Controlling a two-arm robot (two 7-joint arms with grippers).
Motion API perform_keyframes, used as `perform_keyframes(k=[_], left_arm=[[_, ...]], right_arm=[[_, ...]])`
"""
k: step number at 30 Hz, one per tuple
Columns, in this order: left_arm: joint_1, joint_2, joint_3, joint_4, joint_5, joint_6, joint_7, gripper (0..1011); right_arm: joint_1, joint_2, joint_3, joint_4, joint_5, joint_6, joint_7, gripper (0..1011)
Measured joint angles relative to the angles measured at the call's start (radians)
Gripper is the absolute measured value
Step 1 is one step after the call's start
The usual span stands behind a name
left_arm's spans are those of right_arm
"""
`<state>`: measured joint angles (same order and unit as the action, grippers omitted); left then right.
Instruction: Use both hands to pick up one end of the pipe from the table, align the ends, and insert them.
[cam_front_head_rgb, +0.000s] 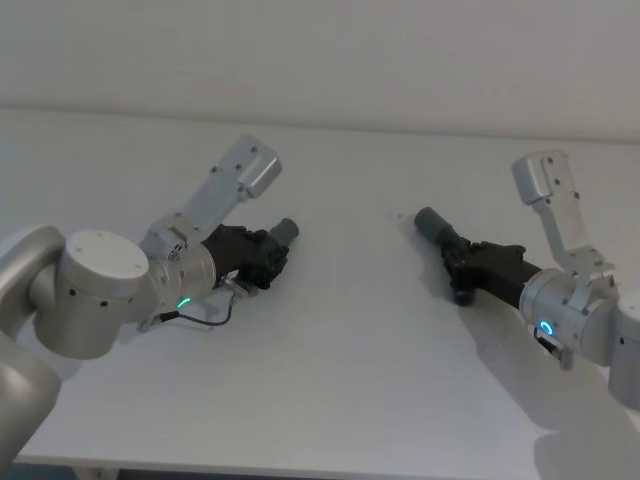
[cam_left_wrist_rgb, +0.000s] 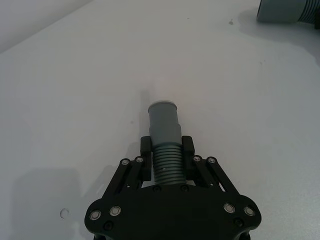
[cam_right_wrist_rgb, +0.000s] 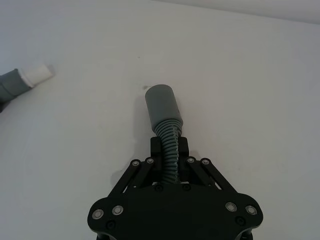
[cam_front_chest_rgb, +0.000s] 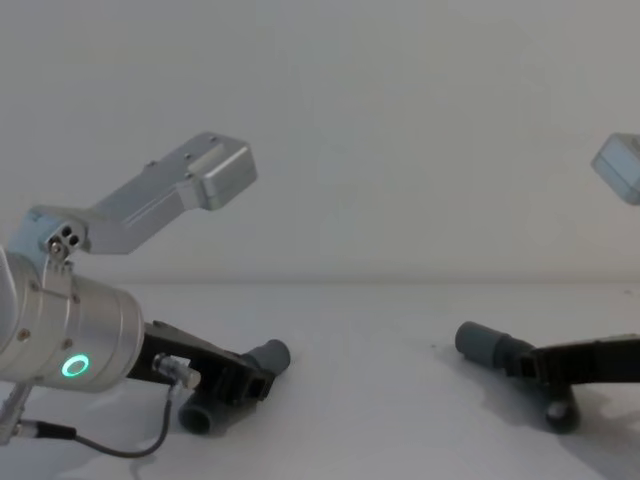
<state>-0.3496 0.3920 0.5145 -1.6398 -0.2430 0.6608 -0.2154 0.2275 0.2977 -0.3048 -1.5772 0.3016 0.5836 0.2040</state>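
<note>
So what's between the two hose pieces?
Nothing. In the head view, only bare table lies between the left hose piece and the right hose piece.

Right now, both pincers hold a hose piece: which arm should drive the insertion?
Left, probably. The left pincer clamps right behind the left cuff, which sits straight. The right pincer grips farther back; the ribbed hose bends before the right cuff.

Table: plain matte white.
Left hose: dark grey, ribbed; left cuff smooth lighter grey; tip white.
Right hose: dark grey, ribbed; right cuff smooth grey.
Left gripper: black, silver screw heads.
Right gripper: black, silver screw heads.
Left wrist: silver; ring light green.
</note>
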Motion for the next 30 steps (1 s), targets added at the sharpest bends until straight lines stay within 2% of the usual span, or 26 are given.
perform_keyframes(k=[6, 19, 30], left_arm=[[-0.002, -0.001, 0.002, 0.001, 0.01, -0.012, 0.0, 343], [-0.026, 0.012, -0.003, -0.012, 0.027, -0.093, -0.032, 343], [-0.061, 0.068, 0.002, -0.013, 0.027, -0.191, -0.154, 343]], right_arm=[[-0.01, 0.003, 0.002, -0.003, 0.001, -0.033, 0.017, 174], [-0.026, 0.03, 0.01, -0.033, 0.011, -0.175, 0.081, 174], [-0.02, 0.093, 0.006, -0.041, 0.032, -0.306, 0.203, 174]])
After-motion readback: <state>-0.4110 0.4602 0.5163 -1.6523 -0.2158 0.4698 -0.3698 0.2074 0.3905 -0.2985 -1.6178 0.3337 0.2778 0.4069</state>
